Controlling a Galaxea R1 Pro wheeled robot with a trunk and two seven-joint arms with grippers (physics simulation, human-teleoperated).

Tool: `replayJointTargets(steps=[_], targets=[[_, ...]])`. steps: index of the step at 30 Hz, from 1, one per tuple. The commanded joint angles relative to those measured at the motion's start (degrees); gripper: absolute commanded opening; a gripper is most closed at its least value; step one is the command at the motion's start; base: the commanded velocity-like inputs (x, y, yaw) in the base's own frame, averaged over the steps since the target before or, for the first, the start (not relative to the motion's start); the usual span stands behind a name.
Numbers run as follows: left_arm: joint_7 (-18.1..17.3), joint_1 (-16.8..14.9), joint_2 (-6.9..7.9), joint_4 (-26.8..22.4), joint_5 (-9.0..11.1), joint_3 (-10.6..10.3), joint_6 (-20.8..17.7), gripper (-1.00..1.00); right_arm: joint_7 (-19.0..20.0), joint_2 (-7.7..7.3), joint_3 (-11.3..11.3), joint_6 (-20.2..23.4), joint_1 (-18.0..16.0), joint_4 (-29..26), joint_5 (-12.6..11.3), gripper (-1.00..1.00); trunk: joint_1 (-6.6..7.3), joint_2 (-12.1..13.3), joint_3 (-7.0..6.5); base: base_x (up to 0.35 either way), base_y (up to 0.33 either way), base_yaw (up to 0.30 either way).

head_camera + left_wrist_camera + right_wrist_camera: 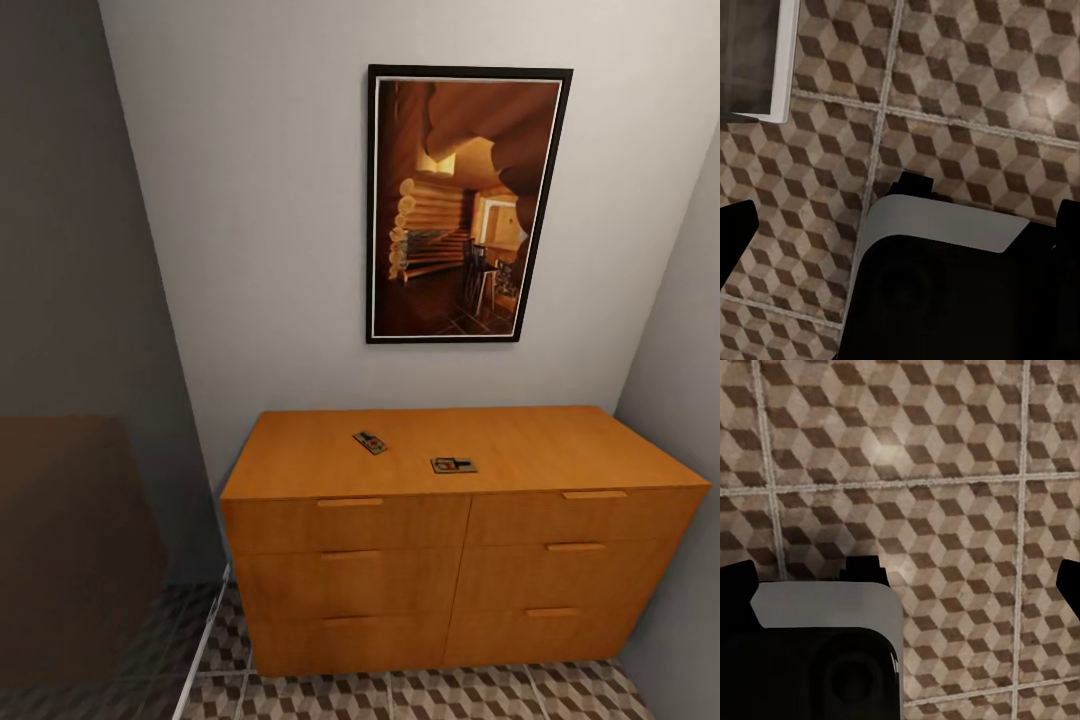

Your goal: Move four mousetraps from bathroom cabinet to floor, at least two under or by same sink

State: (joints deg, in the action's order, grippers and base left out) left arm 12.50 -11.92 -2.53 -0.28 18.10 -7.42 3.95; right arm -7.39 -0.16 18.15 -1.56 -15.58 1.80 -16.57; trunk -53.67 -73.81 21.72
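Observation:
The orange-brown cabinet [465,540] stands against the grey wall ahead, its drawers closed. Two mousetraps lie on its flat top: one [370,442] left of the middle, turned at an angle, and another [453,465] nearer the front edge. The other mousetraps and the sink are out of view. The cube-patterned bathroom floor [430,695] runs in front of the cabinet. In the left wrist view my left gripper [904,229] hangs open above the tiles [967,90]. My right gripper [902,585] is open too, over tiles [907,457]. Neither holds anything.
A framed picture [465,205] hangs above the cabinet. Grey walls close in on both sides, leaving a narrow alcove. A dark brown block [70,540] sits low on the left, with a white strip [205,640] on the floor beside it. A white-edged panel [784,60] lies near my left gripper.

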Motion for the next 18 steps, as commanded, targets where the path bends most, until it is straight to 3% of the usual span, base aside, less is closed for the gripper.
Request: replayJointTargets(steps=[1, 18], targets=[[0.2, 0.0, -0.02, 0.0, 0.5, -0.5, 0.2, 1.00, 0.0, 0.01, 0.5, -0.2, -0.1, 0.1, -0.5, 1.00, 0.00, 0.0, 0.06, 0.000, 0.000, 0.000], [0.2, 0.0, -0.02, 0.0, 0.5, -0.5, 0.2, 1.00, 0.0, -0.01, 0.5, -0.2, -0.1, 0.1, -0.5, 1.00, 0.00, 0.0, 0.06, 0.000, 0.000, 0.000]])
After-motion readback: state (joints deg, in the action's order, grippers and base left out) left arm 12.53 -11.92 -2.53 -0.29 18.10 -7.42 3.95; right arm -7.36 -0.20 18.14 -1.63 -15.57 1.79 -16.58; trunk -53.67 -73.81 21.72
